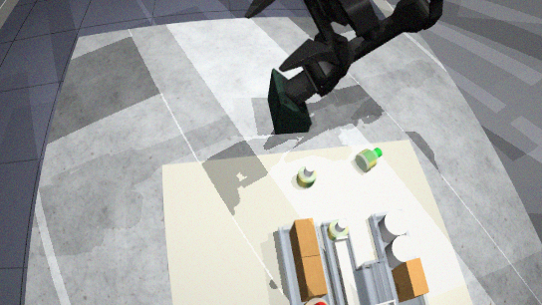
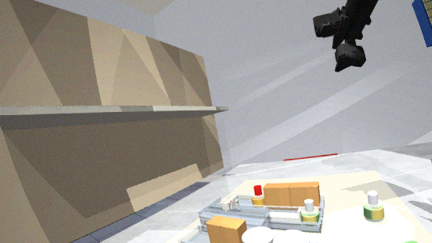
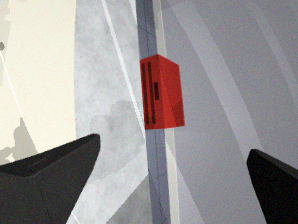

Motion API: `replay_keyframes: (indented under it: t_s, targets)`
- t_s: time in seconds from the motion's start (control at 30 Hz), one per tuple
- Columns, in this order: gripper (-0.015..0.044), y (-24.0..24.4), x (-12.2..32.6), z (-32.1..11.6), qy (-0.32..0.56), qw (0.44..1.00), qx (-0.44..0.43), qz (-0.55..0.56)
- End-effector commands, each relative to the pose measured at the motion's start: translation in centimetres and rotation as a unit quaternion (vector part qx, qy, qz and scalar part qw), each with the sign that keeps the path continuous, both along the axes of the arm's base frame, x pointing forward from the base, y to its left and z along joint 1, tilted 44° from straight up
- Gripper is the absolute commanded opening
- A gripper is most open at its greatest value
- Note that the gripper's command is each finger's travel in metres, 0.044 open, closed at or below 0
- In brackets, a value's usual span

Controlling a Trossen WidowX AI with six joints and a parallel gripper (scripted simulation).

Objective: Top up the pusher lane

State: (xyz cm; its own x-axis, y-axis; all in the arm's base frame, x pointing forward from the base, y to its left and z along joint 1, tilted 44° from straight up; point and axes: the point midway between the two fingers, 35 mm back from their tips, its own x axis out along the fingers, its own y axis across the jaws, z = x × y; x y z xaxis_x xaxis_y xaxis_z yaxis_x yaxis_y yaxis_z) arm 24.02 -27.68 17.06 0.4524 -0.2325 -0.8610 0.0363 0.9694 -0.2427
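Observation:
The loose matching jar (image 1: 306, 177) (image 2: 373, 210), with a whitish cap and a green-yellow label, stands upright on the pale mat (image 1: 194, 239) (image 2: 349, 234), out in front of the lanes. The like jar (image 1: 338, 229) (image 2: 310, 215) stands at the front end of the sprung lane, with the white pusher strip (image 1: 345, 266) (image 2: 283, 215) behind it. The low front stop is too small to judge. My gripper (image 3: 176, 149) (image 1: 265, 43) is open and empty, high up and far from both jars. The wrist view shows neither jar.
A green-capped jar (image 1: 367, 160) is at the mat's far right in the top view. Orange boxes (image 1: 309, 259) (image 2: 291, 194) and a red-capped jar (image 2: 258, 198) occupy one neighbouring lane. White cans (image 1: 396, 224) and another orange box (image 1: 410, 279) (image 2: 226, 229) occupy another.

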Motion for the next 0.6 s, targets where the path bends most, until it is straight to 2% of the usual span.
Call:
replay_keyframes:
  t_s: [0.0,0.2,0.43,0.57]
  targets:
    - [0.0440,5.9,1.4,-4.7,0.037,0.991,0.116,0.054]
    - [0.0440,14.3,1.3,-9.0,0.105,0.953,0.263,0.112]
    - [0.0440,24.4,-1.7,-11.8,0.219,0.864,0.429,0.148]
    - [0.0440,26.1,-2.7,-12.0,0.245,0.842,0.457,0.149]
